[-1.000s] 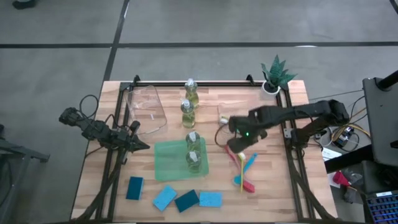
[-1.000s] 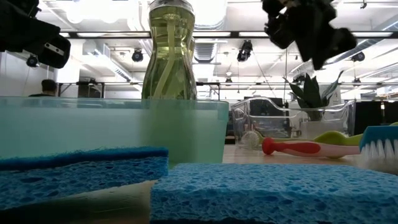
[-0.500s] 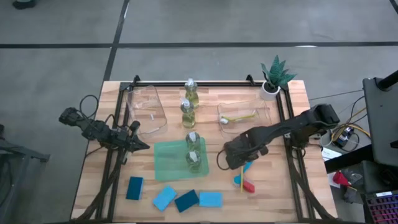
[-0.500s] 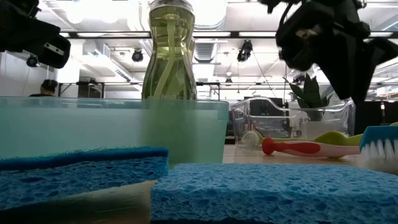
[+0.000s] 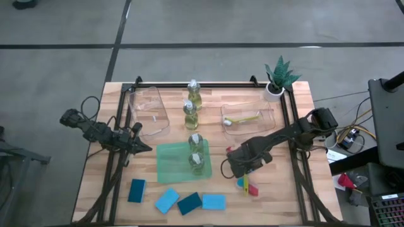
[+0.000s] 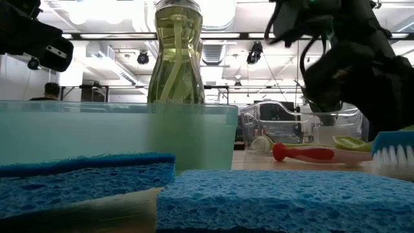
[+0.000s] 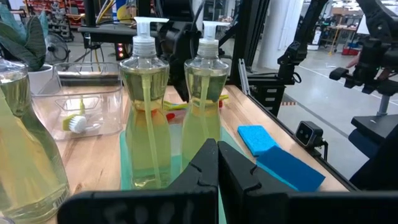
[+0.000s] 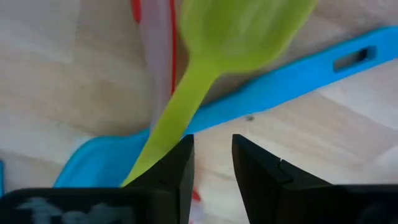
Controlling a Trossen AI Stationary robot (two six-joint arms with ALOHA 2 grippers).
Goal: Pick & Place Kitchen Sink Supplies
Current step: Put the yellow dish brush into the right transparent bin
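My right gripper (image 5: 240, 168) hangs open just above the pile of brushes (image 5: 247, 183) at the table's right near part. In the right wrist view its fingers (image 8: 180, 171) stand over a yellow-green brush handle (image 8: 199, 93), a blue brush (image 8: 292, 68) and a red one (image 8: 163, 43), all lying on the wood. Whether a finger touches the yellow-green handle, I cannot tell. Two bottles (image 5: 195, 151) stand on the green mat (image 5: 170, 165), two more (image 5: 191, 104) behind. Several blue sponges (image 5: 189, 202) lie near the front edge. My left gripper (image 5: 142, 147) waits shut at the left.
A clear bin (image 5: 247, 117) on the right holds a yellow brush (image 5: 243, 118); another clear bin (image 5: 149, 111) lies at the left. A potted plant (image 5: 279, 77) stands at the far right corner. Black rails (image 5: 295, 157) run along the table's sides.
My right gripper has moved from beside the right bin toward the near edge and down, until it hangs low over the brushes. The yellow-green handle has shifted a little; the other brushes and all else have stayed where they were.
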